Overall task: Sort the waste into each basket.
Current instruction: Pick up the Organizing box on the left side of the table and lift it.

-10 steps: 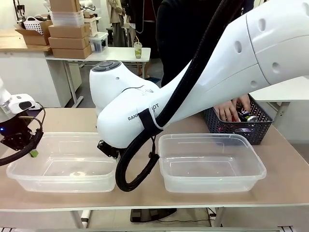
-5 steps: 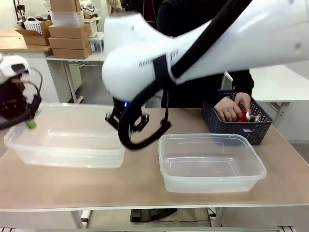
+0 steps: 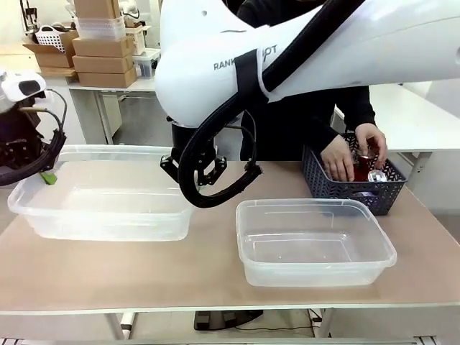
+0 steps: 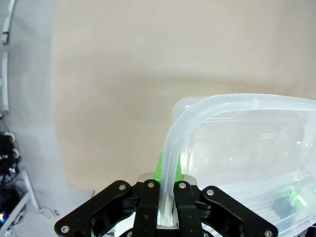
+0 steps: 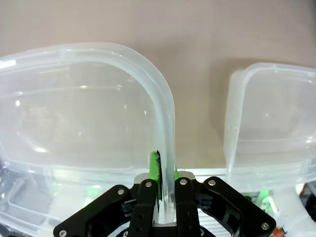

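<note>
Over on the left, the left gripper (image 3: 44, 174) has its jaws clamped tight on the rolled rim of the left-hand tub (image 3: 108, 215), right at that tub's outer end. From its wrist camera the gripper (image 4: 166, 188) pinches the rim where it curves round a corner, a green pad (image 4: 158, 168) pressed against the clear plastic, with the tub's wall running away up and to the right.

At the tub's other end the right gripper (image 3: 194, 167) hangs from the big white right arm (image 3: 323, 43) that reaches across the middle. It too is closed on that tub's rim. Its own camera shows the gripper (image 5: 165, 191) biting the rim just past a rounded corner, with the tub's hollow off to one side.

So both grippers hold the one tub, one at each end. It looks raised off the table (image 3: 208, 269), though I can't swear to that.

Next along, the right-hand tub (image 3: 316, 272) sits flat on the table, apart from both grippers.

At the far right, the person's hands (image 3: 336, 159) are down inside the dark blue basket (image 3: 338, 188), with a red can (image 3: 359, 170) and a silver can (image 3: 376, 176) among the fingers.
</note>
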You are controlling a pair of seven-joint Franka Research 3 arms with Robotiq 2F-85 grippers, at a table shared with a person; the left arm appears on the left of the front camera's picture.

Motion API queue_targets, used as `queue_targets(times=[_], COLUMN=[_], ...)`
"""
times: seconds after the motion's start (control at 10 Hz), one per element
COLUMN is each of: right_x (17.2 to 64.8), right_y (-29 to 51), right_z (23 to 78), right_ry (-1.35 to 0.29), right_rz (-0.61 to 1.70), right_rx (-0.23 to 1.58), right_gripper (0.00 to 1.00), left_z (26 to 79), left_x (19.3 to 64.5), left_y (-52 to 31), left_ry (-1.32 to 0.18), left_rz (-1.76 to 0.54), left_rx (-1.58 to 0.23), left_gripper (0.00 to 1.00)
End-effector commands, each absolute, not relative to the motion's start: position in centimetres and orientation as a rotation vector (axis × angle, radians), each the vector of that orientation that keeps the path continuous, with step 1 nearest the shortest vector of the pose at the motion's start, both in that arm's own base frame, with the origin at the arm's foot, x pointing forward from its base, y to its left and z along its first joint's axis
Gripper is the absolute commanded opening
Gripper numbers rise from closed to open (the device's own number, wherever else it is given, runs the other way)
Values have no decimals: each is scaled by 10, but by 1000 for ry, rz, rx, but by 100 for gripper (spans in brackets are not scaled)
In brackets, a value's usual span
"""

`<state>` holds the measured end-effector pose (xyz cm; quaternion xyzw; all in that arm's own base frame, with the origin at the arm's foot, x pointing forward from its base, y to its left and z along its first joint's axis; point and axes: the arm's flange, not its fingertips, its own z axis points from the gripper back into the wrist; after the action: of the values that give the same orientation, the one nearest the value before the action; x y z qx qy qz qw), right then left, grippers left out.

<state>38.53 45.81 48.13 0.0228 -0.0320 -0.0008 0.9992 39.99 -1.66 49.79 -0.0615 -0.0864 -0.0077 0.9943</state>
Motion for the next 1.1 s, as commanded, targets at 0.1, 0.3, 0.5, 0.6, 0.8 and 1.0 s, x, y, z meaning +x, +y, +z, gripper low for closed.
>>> queue_targets(times=[0.1,0.3,0.5,0.6,0.8,1.0], right_x=[389,393,386,380,374,377], right_y=[444,394,338,318,272,239], right_z=[486,507,526,530,519,499], right_ry=[-35,-1,-1,6,18,98], right_rz=[13,-12,-80,-53,-135,-203], right_rx=[42,-23,-132,-134,-202,-144], right_gripper=[5,5,5,5,5,5], left_z=[498,501,510,511,511,506], left_x=[400,397,391,397,404,410], left_y=[-17,-63,-124,-154,-201,-210], left_ry=[-173,-151,-118,-75,-93,-43], left_rz=[-15,162,178,190,296,280], left_rx=[-123,-29,6,14,24,-12], left_gripper=[4,4,4,4,4,4])
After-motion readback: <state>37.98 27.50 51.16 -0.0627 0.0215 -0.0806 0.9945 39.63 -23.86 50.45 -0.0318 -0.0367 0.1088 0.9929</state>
